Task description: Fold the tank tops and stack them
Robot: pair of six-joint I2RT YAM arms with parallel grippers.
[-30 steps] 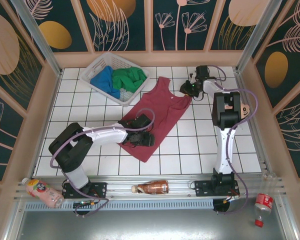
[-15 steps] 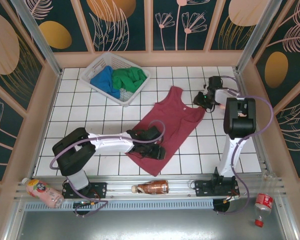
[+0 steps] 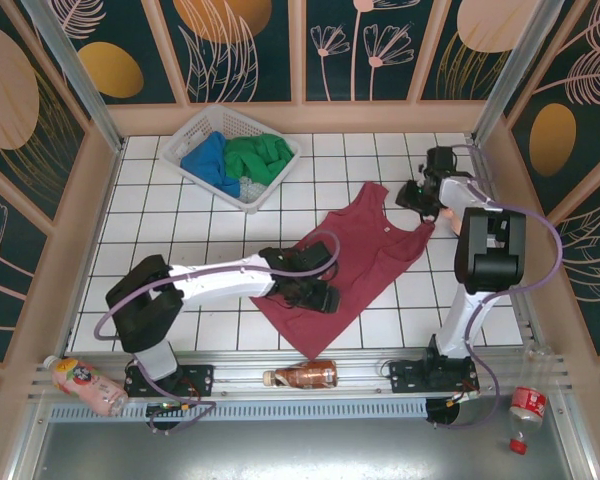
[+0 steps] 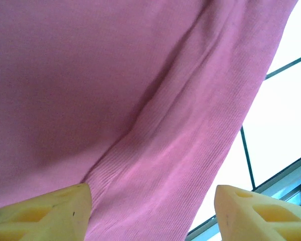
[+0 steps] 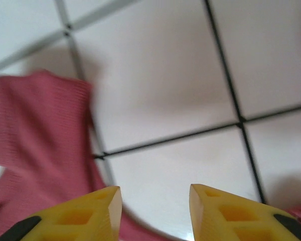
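Since a second ago the maroon tank top [image 3: 365, 250] has slid rightward across the tiles, and both your arms have gone with it.

From above, you see it spread flat and slanted on the white tiled table [image 3: 150, 230], with its straps toward the far right and its hem toward the near edge. Your left gripper [image 3: 315, 293] sits on the hem end, and your right gripper [image 3: 417, 196] is at the far right strap. The green tank top [image 3: 258, 157] and blue tank top [image 3: 206, 160] lie bunched in the white basket [image 3: 195, 125] at the far left, well apart from it. A brown bottle [image 3: 302, 375], a pink bottle [image 3: 80, 383] and a red-capped bottle [image 3: 525, 408] lie by the near rail, off the tiles.

At your left wrist, ribbed maroon cloth with one long crease lies below, and tile shows at right. The yellow fingers [image 4: 45, 211] stand wide apart, released.

At your right wrist the picture is blurred. The fingers [image 5: 75, 216] are parted over bare tile, with the strap beside them at left and nothing held.
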